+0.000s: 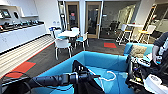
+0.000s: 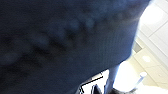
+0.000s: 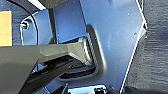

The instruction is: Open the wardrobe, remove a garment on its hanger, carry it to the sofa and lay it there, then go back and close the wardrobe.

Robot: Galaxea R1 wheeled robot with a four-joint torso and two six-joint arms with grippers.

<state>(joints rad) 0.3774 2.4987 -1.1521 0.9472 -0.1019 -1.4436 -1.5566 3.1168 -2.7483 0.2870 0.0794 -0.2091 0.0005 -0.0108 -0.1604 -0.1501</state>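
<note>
The bright blue sofa (image 1: 100, 60) lies right in front of me in the head view. My left arm reaches in from the left, and the left gripper (image 1: 96, 76) is over the sofa's seat, shut on the white hanger (image 1: 111, 75), whose curved hook points right. The black garment (image 1: 80, 68) hangs from the hanger below the gripper, against the sofa. Dark cloth of the garment (image 2: 62, 42) shows close up in the left wrist view. My right arm (image 1: 136, 75) is out of the head view; its fingers cannot be made out.
A patterned cushion (image 1: 137, 51) sits on the sofa's right part. A person (image 1: 160, 47) stands at the right edge. Behind the sofa are a white table with chairs (image 1: 68, 33), a high table with stools (image 1: 135, 26) and a counter (image 1: 20, 32) along the left wall.
</note>
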